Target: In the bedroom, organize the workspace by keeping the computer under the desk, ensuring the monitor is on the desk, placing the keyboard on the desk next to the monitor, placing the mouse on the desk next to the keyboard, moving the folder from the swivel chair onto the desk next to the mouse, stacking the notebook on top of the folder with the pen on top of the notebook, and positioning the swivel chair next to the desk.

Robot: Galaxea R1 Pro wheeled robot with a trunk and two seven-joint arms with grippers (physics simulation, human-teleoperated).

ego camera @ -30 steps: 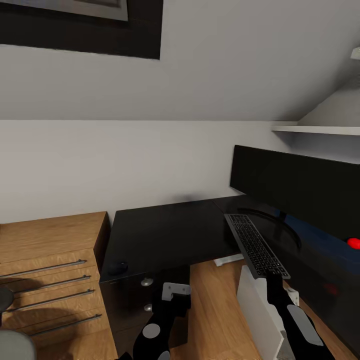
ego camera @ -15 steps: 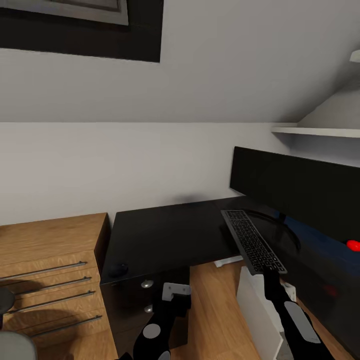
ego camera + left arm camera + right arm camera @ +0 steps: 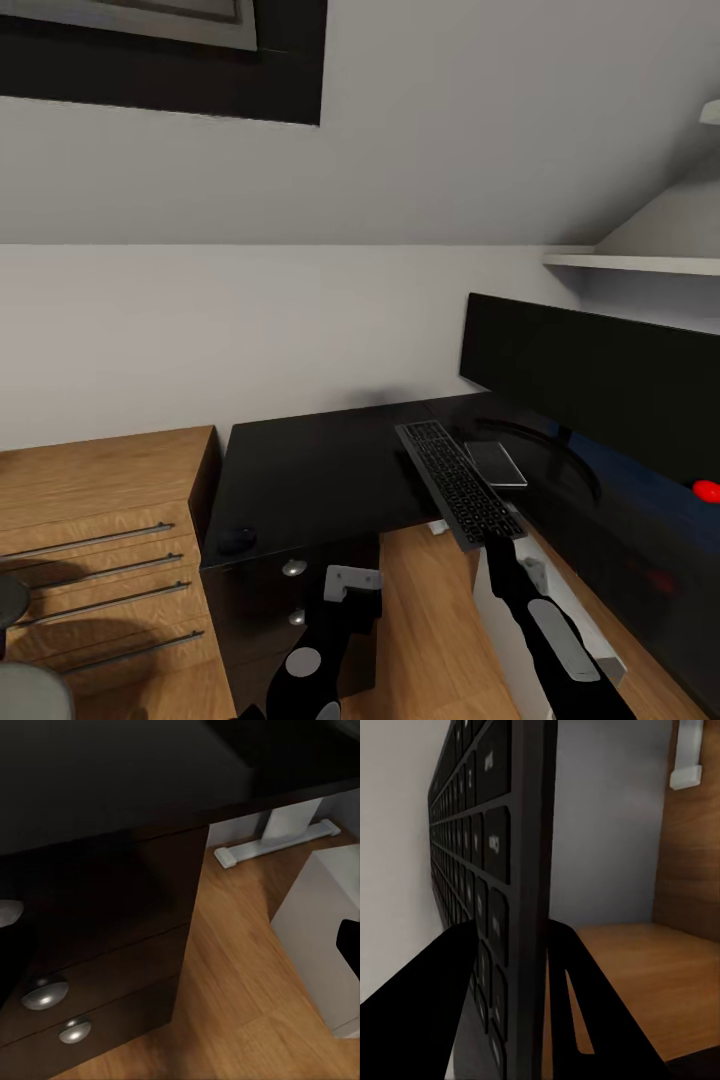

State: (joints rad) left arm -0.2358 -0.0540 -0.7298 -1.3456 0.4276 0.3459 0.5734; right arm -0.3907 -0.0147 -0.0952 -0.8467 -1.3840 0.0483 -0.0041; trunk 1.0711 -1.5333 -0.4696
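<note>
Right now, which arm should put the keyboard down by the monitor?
The right arm: its fingers already pinch the keyboard over the desk, beside the monitor.

An attic bedroom fitted out as a home workspace. A sloped ceiling [image 3: 470, 130] with a dark-framed skylight [image 3: 160, 50] runs down to a low grey wall [image 3: 200, 330]. A glossy black desk [image 3: 320, 470] stands against that wall on light wood plank floor [image 3: 420, 620], carrying a wide monitor [image 3: 590, 385]. A low wooden drawer cabinet [image 3: 100, 530] stands to its left, and a white shelf [image 3: 630, 263] hangs at far right.
</note>
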